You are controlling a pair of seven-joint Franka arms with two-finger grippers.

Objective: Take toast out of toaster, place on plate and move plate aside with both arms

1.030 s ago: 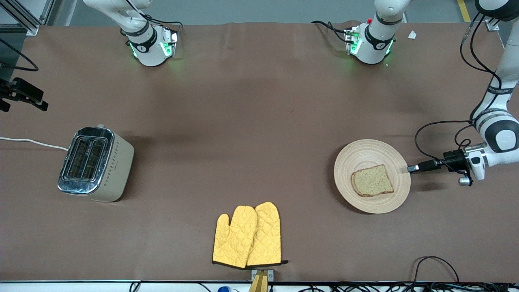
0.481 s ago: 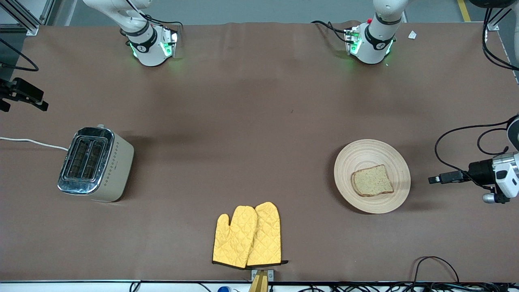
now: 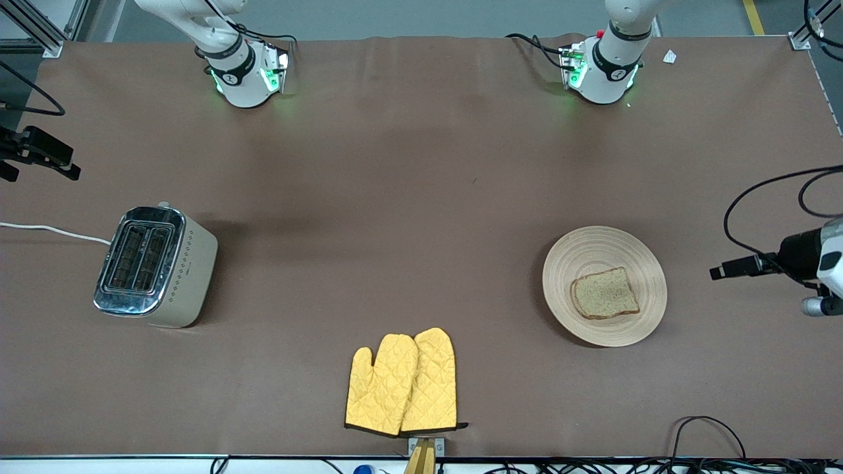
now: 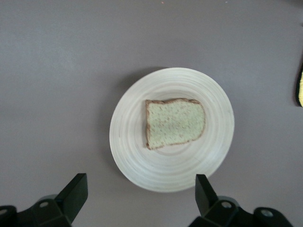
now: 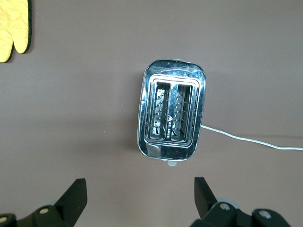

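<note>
A: We see a pale wooden plate (image 3: pixel 604 250) with concentric ring grooves, and light brown toast (image 3: pixel 604 293) with a darker crust.

B: We also see quilted yellow mitts (image 3: pixel 402 382) with black trim, a cream and chrome toaster (image 3: pixel 155 266), and a brown table (image 3: pixel 408 197).

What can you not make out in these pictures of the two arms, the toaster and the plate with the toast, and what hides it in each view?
- Right gripper: the front view's edge cuts it off; its wrist view shows only the open fingertips.
- Left gripper: seen side-on by the front view's edge, arm cut off.
- Toaster slots: too dark to see their bottoms.
- Plate beneath the toast: covered.
</note>
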